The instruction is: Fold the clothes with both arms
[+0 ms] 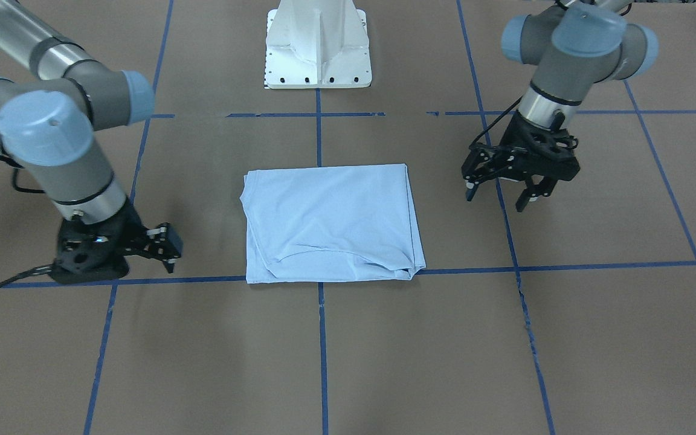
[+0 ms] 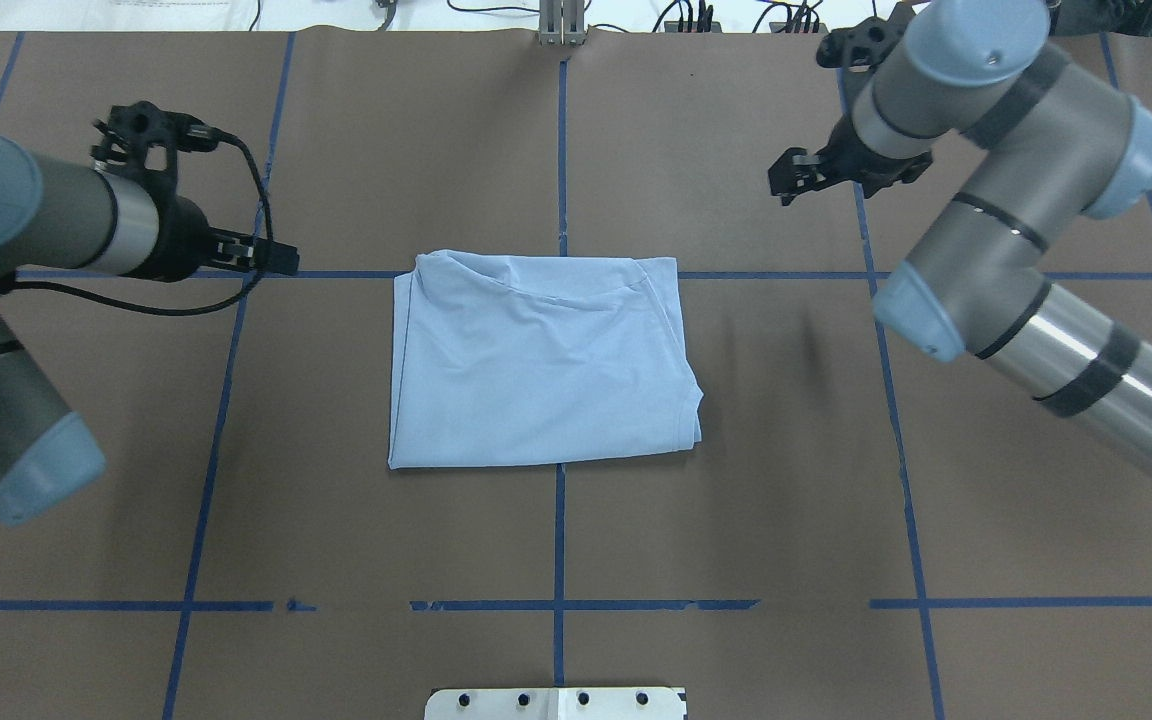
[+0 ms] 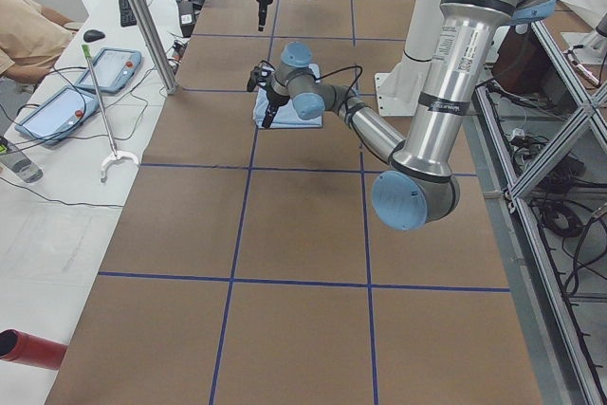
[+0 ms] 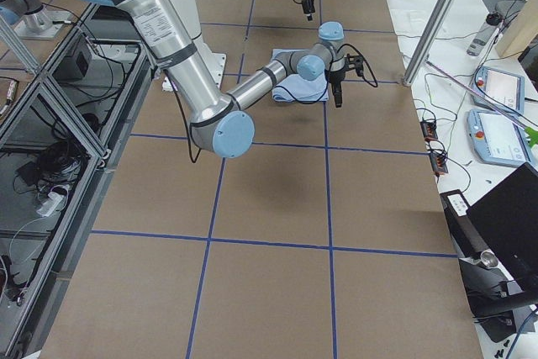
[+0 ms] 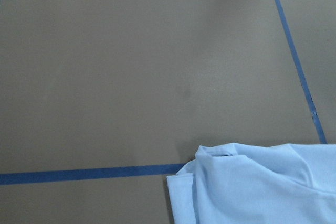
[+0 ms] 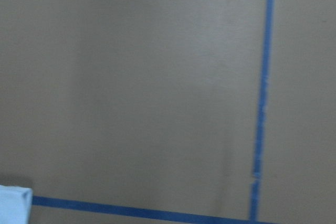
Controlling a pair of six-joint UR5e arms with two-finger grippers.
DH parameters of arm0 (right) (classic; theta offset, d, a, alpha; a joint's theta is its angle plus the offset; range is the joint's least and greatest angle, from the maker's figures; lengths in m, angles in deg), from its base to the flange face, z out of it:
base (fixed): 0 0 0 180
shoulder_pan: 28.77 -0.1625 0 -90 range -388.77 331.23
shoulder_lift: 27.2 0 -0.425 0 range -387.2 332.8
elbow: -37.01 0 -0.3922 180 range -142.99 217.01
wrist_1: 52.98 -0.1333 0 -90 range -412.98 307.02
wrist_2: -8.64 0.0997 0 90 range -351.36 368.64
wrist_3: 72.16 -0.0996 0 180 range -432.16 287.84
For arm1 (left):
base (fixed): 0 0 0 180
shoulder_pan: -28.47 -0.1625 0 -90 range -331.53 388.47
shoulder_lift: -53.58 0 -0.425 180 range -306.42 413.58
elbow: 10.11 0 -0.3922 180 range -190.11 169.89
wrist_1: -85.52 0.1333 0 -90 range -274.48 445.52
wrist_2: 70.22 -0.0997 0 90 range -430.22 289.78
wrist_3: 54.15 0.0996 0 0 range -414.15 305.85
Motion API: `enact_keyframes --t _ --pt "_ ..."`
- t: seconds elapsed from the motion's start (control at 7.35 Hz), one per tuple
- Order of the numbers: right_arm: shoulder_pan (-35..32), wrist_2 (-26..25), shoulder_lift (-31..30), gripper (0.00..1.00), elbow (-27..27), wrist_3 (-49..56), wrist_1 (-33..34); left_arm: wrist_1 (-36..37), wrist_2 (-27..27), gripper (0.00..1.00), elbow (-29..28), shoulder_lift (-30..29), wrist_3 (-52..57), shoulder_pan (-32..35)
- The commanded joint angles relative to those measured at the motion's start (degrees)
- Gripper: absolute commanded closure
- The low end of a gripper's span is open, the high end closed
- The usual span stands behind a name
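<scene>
The light blue T-shirt (image 1: pixel 330 220) lies folded into a rectangle at the middle of the table, also seen from overhead (image 2: pixel 539 360). No print or tag shows. My left gripper (image 1: pixel 496 199) hangs above the table beside the shirt with its fingers spread, open and empty; it also shows in the overhead view (image 2: pixel 281 259). My right gripper (image 1: pixel 170 248) is low over the table on the shirt's other side, apart from it; it looks open and empty, and shows overhead (image 2: pixel 784 180). The left wrist view shows a shirt corner (image 5: pixel 252 187).
Blue tape lines (image 1: pixel 321 338) mark a grid on the brown table cover. The white pedestal base (image 1: pixel 318 45) stands at the robot's edge. Side benches hold tablets (image 3: pixel 109 68) and cables, off the table.
</scene>
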Motion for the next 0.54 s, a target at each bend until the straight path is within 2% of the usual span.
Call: enact_keyframes --t 0.0,0.14,0.27,0.41 --pt "-15.1 10.7 -12.7 0.0 5.1 23.3 5.3 2.7 6.7 0.0 3.4 9.7 25.0 15.0" --pt "-21.9 13.1 -18.5 0.0 5.0 33.4 5.5 2.9 10.4 0.0 2.9 13.6 35.6 22.9" --pt "-27.0 13.2 -23.0 0.0 4.7 43.1 5.7 3.0 12.7 0.0 0.9 16.2 45.8 29.8" --pt "-31.1 13.2 -26.5 0.0 4.8 49.4 10.0 3.8 15.7 0.0 -3.1 18.2 53.9 36.6"
